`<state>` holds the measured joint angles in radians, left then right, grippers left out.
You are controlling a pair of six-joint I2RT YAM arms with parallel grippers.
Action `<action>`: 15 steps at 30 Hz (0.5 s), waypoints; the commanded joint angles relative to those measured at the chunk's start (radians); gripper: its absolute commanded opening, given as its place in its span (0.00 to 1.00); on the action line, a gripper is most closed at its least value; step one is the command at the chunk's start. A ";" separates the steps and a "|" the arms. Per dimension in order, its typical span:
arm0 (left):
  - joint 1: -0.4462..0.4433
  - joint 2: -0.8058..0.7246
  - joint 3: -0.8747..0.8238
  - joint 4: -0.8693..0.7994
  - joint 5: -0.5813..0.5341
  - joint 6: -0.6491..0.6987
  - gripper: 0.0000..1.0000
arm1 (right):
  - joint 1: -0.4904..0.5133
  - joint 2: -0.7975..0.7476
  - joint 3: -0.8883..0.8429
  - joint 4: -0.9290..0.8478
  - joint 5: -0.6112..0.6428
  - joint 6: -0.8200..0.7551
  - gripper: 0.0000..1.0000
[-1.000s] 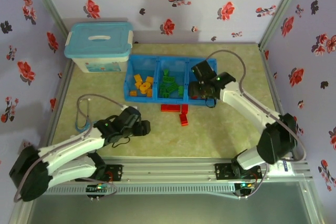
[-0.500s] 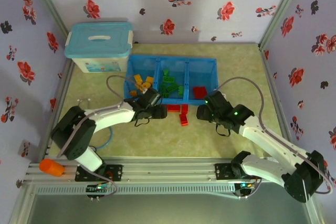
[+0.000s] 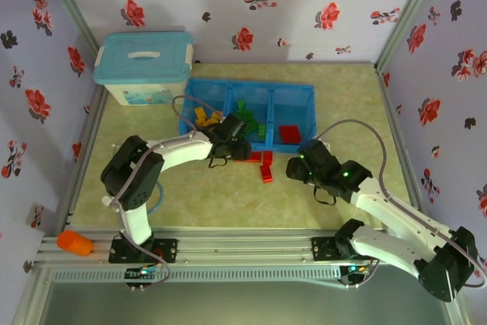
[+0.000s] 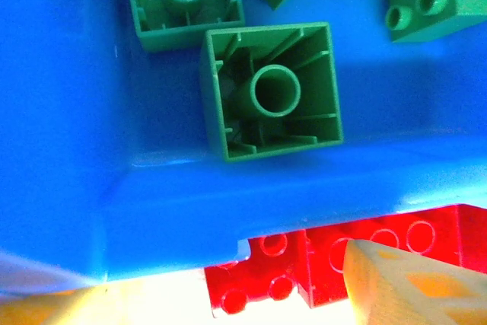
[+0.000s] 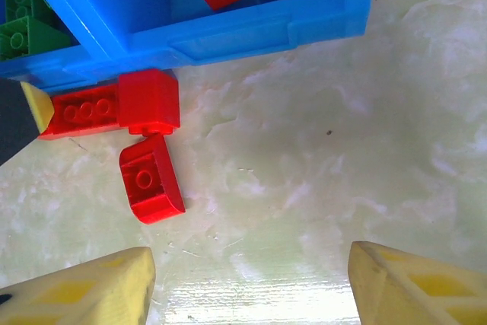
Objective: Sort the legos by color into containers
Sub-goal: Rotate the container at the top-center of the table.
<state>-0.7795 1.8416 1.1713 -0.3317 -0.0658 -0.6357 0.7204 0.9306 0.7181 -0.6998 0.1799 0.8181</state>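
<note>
This looks mostly done to me. In the blue tray point(image 3: 293, 108) the left compartment has the orange-yellow bricks point(image 3: 204, 117), the middle one has the green bricks point(image 3: 247, 121), and a couple of red bricks point(image 3: 289, 133) already sit in the right one. What's left is a little cluster of red: a long red brick point(image 5: 80, 112) and a square red brick point(image 5: 148, 99) lying on the table point(image 5: 327, 150) right up against the tray's near wall, plus a loose red brick point(image 5: 151, 186) just beside them, turned at an angle. I count three from the right wrist view, though more could be hidden under the arm. The left gripper point(image 3: 232, 148) is down over that cluster, by the middle compartment. On its own camera its fingers point(image 4: 411, 287) stand partly apart with the red pieces showing in the gap. I can't see it actually pinching anything — one tip looks very near or on the long brick, hard to say. The right gripper point(image 5: 251, 287) hangs over bare table a little off from the reds, fingers wide apart, nothing in them. My guess is those last reds go into the right compartment and that's it.
</note>
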 commanded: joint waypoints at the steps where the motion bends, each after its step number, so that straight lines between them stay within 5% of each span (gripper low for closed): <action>1: 0.008 0.047 0.077 -0.038 0.003 0.047 0.67 | 0.011 -0.018 -0.023 0.016 0.019 0.032 0.68; 15: 0.020 0.010 -0.054 0.017 -0.002 0.007 0.55 | 0.063 -0.025 -0.069 0.054 0.035 0.079 0.67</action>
<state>-0.7788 1.8706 1.1694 -0.2859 -0.0662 -0.6128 0.7685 0.9035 0.6636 -0.6704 0.1841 0.8688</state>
